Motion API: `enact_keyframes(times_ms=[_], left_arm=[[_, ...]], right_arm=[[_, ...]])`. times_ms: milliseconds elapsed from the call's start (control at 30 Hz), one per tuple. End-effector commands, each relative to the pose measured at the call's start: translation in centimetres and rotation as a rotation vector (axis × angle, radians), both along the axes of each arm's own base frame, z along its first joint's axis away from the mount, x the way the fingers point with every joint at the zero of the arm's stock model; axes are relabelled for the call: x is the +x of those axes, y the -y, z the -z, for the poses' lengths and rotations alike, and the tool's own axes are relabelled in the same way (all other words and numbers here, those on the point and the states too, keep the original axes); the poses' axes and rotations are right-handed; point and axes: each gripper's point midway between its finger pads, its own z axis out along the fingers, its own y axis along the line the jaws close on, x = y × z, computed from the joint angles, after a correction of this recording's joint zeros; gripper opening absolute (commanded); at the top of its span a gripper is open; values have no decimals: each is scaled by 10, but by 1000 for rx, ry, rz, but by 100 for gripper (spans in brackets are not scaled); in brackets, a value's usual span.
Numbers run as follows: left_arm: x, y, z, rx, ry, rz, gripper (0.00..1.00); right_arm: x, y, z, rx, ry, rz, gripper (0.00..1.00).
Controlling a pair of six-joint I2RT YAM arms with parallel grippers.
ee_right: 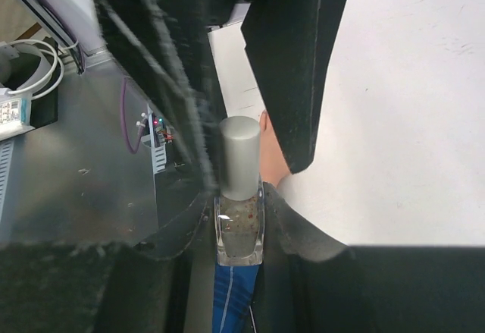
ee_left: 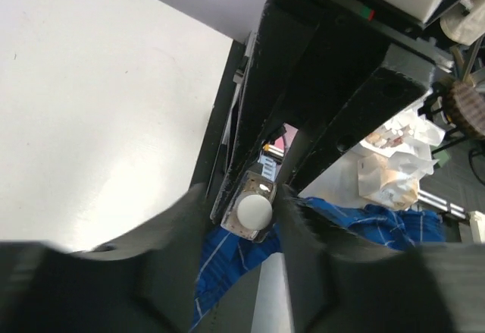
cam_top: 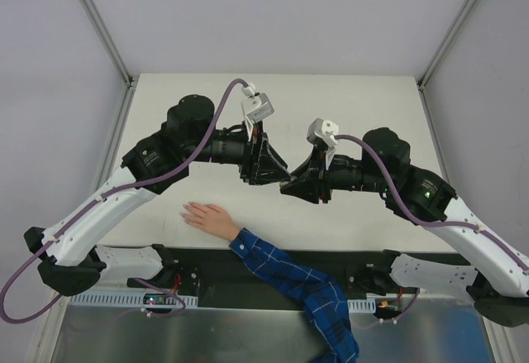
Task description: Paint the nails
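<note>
While the right jaws are clamped on the glass body of the bottle [ee_right: 239, 230], its pale cap [ee_right: 239, 158] sticks out toward the left jaws. These stand part open on either side of the cap, and the left wrist view shows a gap at each side, so they are not squeezing it. Both sets of jaws meet tip to tip in the air above the table [cam_top: 347, 107], beyond the hand [cam_top: 211, 218] and off toward its wrist end. That hand lies flat on the table close to the near edge, with the blue plaid sleeve [cam_top: 293, 284] trailing back from it over that edge.

The nails [cam_top: 186, 212] sit at the fingertips, the end of the hand farthest from the sleeve. From above they are too small to tell whether any is painted. The hand's long axis runs from the sleeve out to the fingertips, which point toward the side of the left arm [cam_top: 124, 193] and away from the bottle. From the hand, then, the jaws lie up past the wrist, and the nails are at the opposite end, lower and nearer the table edge. The left arm is the nearer one, its forearm passing just beyond the fingertips, while the right arm [cam_top: 430, 198] reaches in from the sleeve side.

Handing the bottle from the right jaws to the left looks like the step in hand. Whichever jaws carry the brush would need to come down and travel the hand's whole length to reach the nails
</note>
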Motion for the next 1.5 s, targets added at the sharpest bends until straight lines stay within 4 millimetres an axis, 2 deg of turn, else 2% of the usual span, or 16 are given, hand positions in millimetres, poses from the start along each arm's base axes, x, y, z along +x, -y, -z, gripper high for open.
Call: enact_keyframes(times_ms=[0,67,100,167,300,400,533,633,667,733,767,833,900,933,1100,1467], left_arm=[[-1,4,-16,-20,37,19,31],[1,4,-18,-21,48,13,16],[4,5,-16,-16,50,5,0],[14,4,-14,-1,77,-52,0],[52,-1,3,78,128,-232,0],[94,-8,28,176,160,-422,0],[152,-12,62,269,144,-615,0],[205,-14,90,328,147,-771,0],[225,-10,116,388,133,-812,0],[258,-8,124,402,134,-882,0],[276,0,156,464,118,-890,0],[308,13,191,507,114,-879,0],[330,23,199,518,133,-883,0],[341,23,227,574,127,-898,0],[367,29,254,606,151,-921,0],[362,21,303,649,64,-935,0]], right_arm=[[0,5,-26,68,64,19,0],[1,5,-25,64,63,26,0],[3,6,-21,55,60,36,1],[11,11,-15,30,67,90,11],[36,36,14,-64,48,296,78],[60,72,47,-153,16,549,92],[71,128,83,-215,-42,846,95],[52,146,100,-142,-136,882,94],[49,149,108,-139,-154,884,94],[43,157,108,-105,-167,898,94],[39,164,105,-73,-175,907,93],[33,179,101,-47,-166,934,93],[32,192,91,-24,-148,971,93],[29,201,91,-27,-144,983,93],[22,229,78,11,-115,1047,93],[26,230,81,23,-109,1067,93]])
